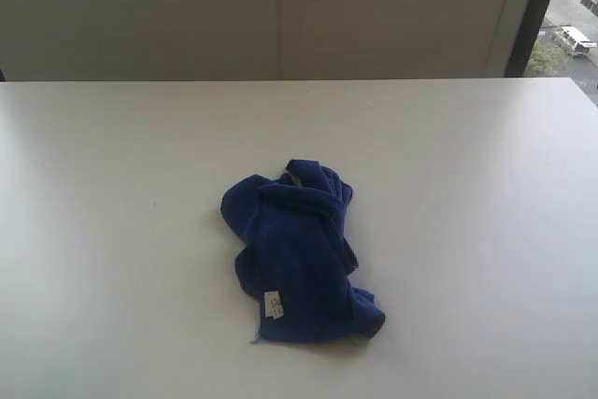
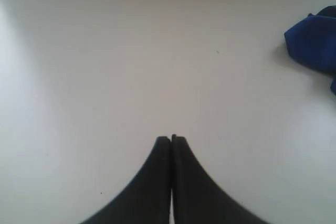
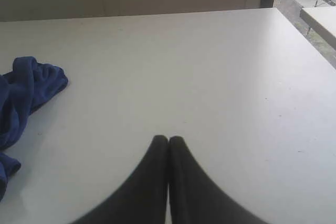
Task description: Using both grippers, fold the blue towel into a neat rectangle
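Note:
The blue towel (image 1: 297, 254) lies crumpled in a heap at the middle of the white table (image 1: 112, 231), with a small white tag (image 1: 274, 304) near its front edge. Neither arm shows in the exterior view. In the left wrist view my left gripper (image 2: 171, 139) is shut, empty, over bare table, and a part of the blue towel (image 2: 315, 43) lies well off to one side of it. My right gripper (image 3: 168, 139) is shut too, holding nothing, with the blue towel (image 3: 26, 95) apart from it at the frame's edge.
A grey wall (image 1: 280, 11) stands behind the table's far edge. A window (image 1: 572, 16) at the back right shows a street outside. The table's right edge (image 3: 310, 40) shows in the right wrist view.

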